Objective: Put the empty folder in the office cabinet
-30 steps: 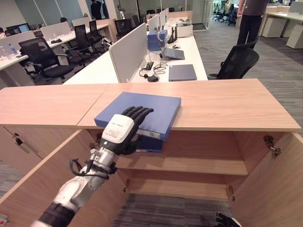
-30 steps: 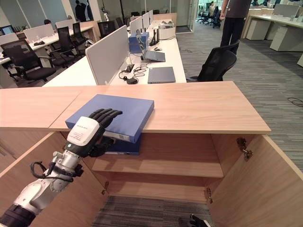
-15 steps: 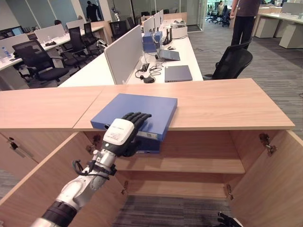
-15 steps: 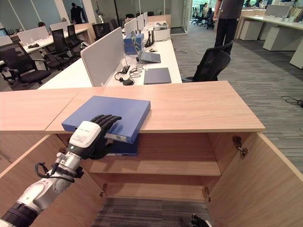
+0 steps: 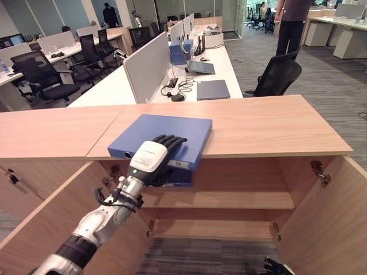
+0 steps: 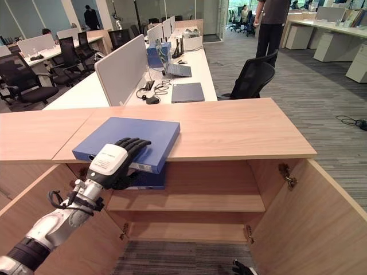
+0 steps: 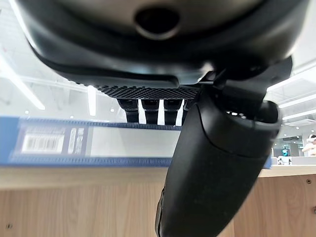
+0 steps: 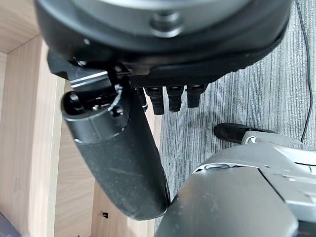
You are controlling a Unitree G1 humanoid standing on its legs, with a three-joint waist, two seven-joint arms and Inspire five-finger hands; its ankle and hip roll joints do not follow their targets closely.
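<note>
Folder-wise, the blue folder (image 5: pixel 163 134) is lying flat on top of the wooden office cabinet (image 5: pixel 275 123), near its front edge, with its front end hanging out past the lip above the open compartment. So it's on the cabinet, not in it.

Going big to small: the cabinet takes up most of the scene. Both doors are swung wide, the left door (image 5: pixel 51 223) and the right door (image 5: pixel 338 223), and inside there's an upper shelf (image 5: pixel 229 199) with another blue folder on it and a lower shelf (image 5: pixel 218 228) under it. Behind the cabinet runs a long white desk (image 5: pixel 229 63) with a grey divider panel (image 5: pixel 148 67) down the middle. A closed grey laptop (image 5: pixel 213 89) lies flat on that desk, an open laptop (image 5: pixel 200 66) stands further back, and a black headset (image 5: pixel 176 96) sits near the divider. A black office chair (image 5: pixel 277 75) stands just right of the desk, and a person (image 5: pixel 289 26) in dark trousers stands further off behind it. More black chairs (image 5: pixel 43 71) are at the desks way over on the left.

Left hand (image 5: pixel 153 160) is on the folder's overhanging front end: fingers (image 5: pixel 172 140) laid over the top cover, thumb (image 7: pixel 212 163) spread open in the left wrist view, so it's resting on the folder, not pinching it.

Right hand (image 8: pixel 123 148) hangs low, over the grey carpet (image 8: pixel 256 98) beside a cabinet panel. Its fingers look loose and it isn't gripping anything.
</note>
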